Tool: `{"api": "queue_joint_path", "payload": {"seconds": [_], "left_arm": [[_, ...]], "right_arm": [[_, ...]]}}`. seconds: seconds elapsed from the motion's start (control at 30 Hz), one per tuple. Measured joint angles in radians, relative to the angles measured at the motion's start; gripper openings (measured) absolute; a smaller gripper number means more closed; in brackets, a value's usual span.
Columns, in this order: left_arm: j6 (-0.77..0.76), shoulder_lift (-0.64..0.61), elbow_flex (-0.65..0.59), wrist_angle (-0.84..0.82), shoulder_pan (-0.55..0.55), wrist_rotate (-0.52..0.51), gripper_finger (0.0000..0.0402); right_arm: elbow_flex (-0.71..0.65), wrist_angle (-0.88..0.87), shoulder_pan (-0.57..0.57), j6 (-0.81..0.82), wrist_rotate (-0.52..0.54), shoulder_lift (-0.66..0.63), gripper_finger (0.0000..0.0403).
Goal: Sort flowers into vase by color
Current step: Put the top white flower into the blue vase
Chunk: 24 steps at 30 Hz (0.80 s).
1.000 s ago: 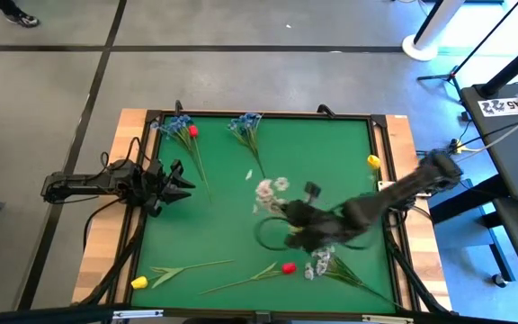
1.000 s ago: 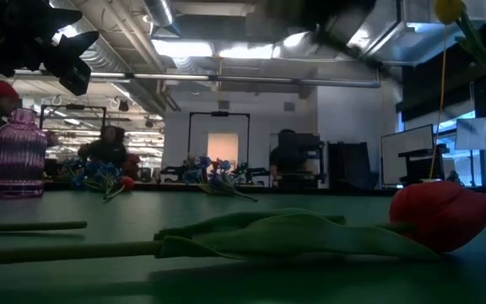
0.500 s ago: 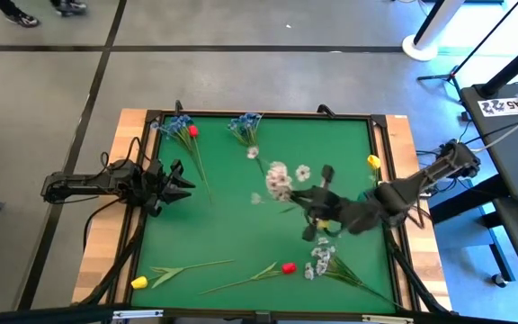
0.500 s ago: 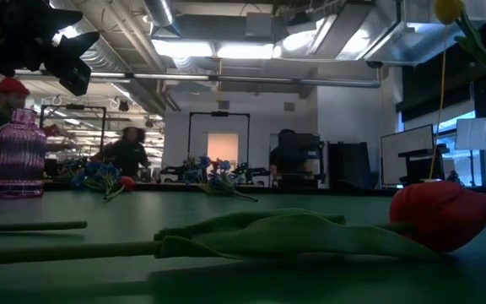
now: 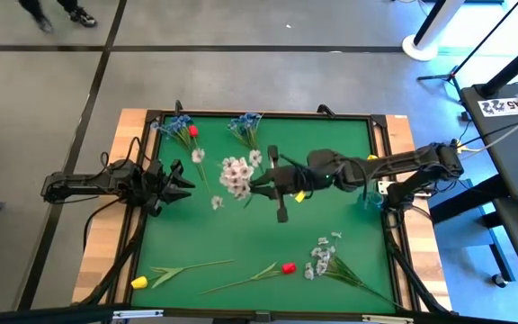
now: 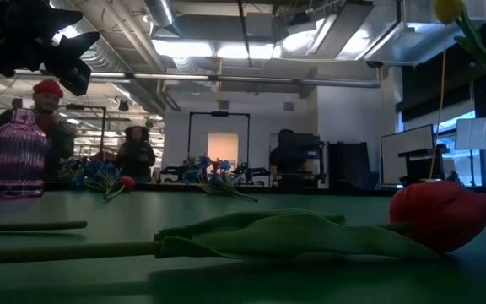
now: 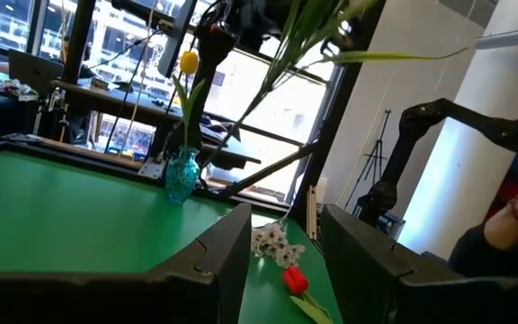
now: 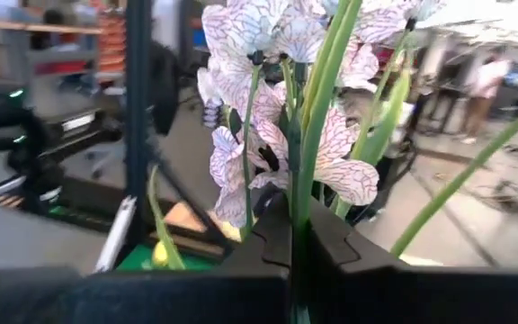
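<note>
white-blossom sprig (image 5: 235, 174) clamped in right gripper (image 5: 268, 183); held above table

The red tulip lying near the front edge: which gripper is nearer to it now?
Right, narrowly. The right gripper, shut on a white-blossom sprig, is over the mat's middle, straight back from the red tulip. The left gripper waits, jaws apart, at the mat's left edge, farther off diagonally.

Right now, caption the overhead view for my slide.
Right tool carries a white-blossom sprig over the green table; left tool waits open at the edge.
</note>
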Motion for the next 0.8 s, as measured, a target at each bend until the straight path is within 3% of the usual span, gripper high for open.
{"api": "queue_joint_path", "payload": {"seconds": [0.17,0.3,0.47,0.67,0.8], "left_arm": [[0.0,0.0,0.0,0.0,0.0,-0.001,0.0133],[0.0,0.0,0.0,0.0,0.0,-0.002,0.0133],[0.0,0.0,0.0,0.0,0.0,-0.002,0.0133],[0.0,0.0,0.0,-0.001,0.0,-0.002,0.0133],[0.0,0.0,0.0,0.0,0.0,-0.003,0.0133]], "right_arm": [[-0.002,-0.13,-0.001,0.0,-0.075,-0.047,0.0004],[-0.113,-0.106,0.041,-0.002,-0.109,-0.135,0.0002],[-0.328,-0.066,0.121,0.01,-0.076,-0.394,0.0002],[-0.517,-0.036,0.194,0.181,-0.059,-0.72,0.0002],[-0.577,-0.027,0.236,0.311,-0.174,-0.876,0.0002]]}}
